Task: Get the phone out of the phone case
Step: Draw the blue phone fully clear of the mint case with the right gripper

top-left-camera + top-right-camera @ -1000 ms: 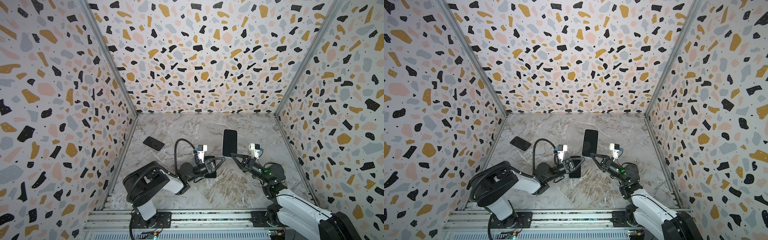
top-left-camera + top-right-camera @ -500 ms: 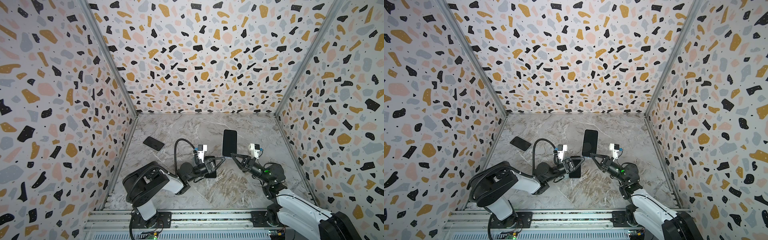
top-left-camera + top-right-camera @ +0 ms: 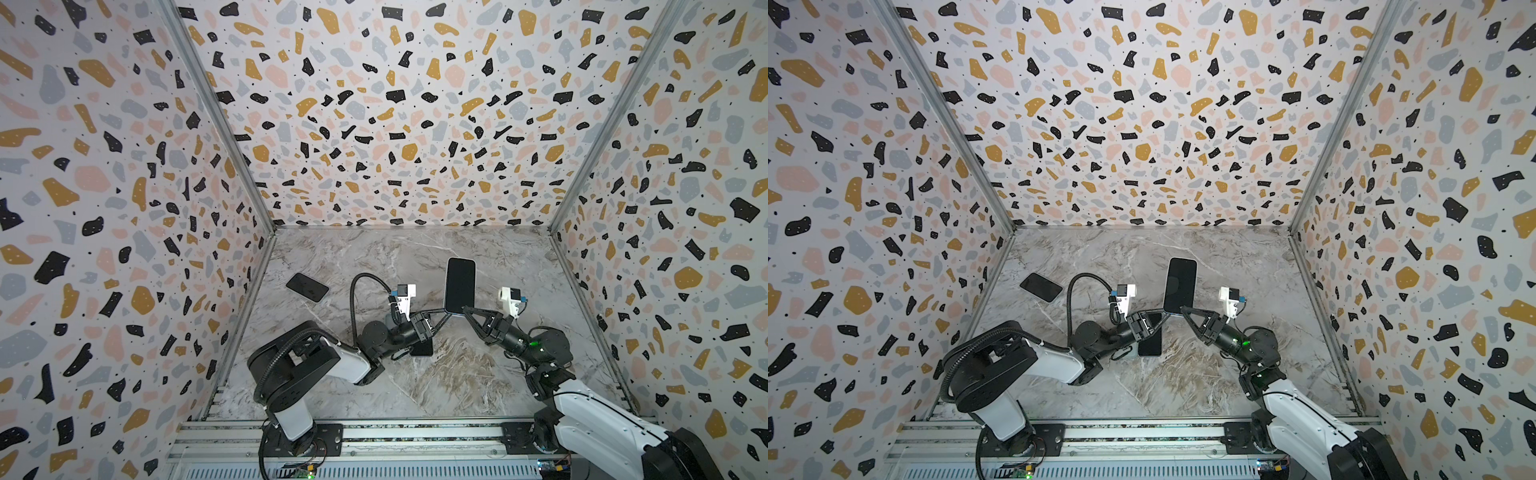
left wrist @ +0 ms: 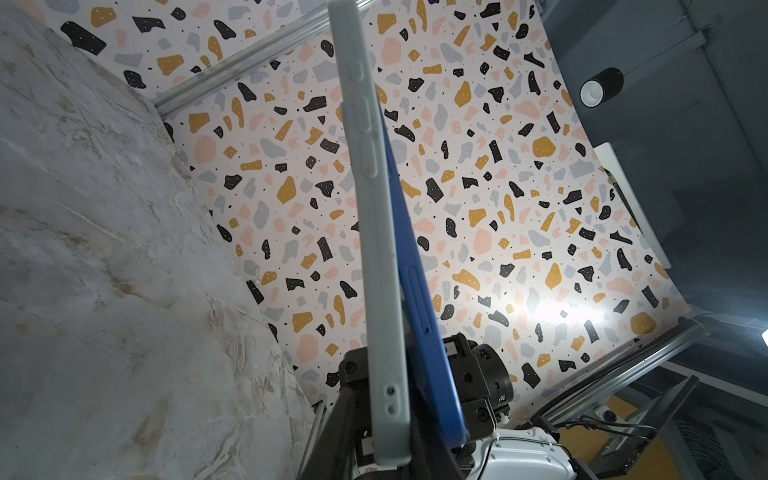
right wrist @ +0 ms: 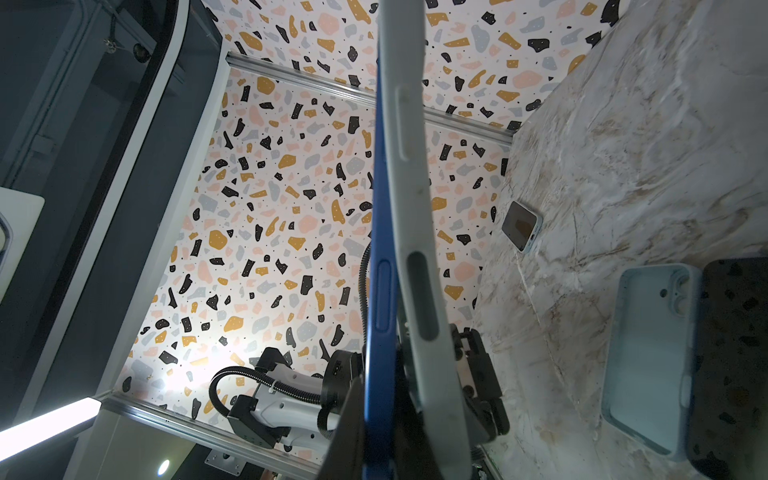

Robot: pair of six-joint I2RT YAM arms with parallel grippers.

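A dark-screened phone (image 3: 460,284) (image 3: 1179,286) stands upright above the marble floor, held at its lower edge between both grippers. In the wrist views the blue phone (image 4: 419,291) (image 5: 380,270) has peeled away from the pale grey-blue phone case (image 4: 378,249) (image 5: 419,249) at the lower end, while the far ends still meet. My left gripper (image 3: 445,314) (image 4: 390,415) is closing on the case's lower corner. My right gripper (image 3: 465,309) (image 5: 380,415) is shut on the phone's lower edge.
Another phone (image 3: 307,286) (image 5: 521,226) in a pale case lies flat at the back left. An empty pale blue case (image 5: 648,357) and a dark phone (image 3: 1149,345) (image 5: 735,365) lie beside each other under the left arm. Terrazzo walls close three sides.
The left gripper's jaws have drawn a little closer together at the case's lower corner. The left hand has risen a little, while the right arm and the upright phone stay where they were.
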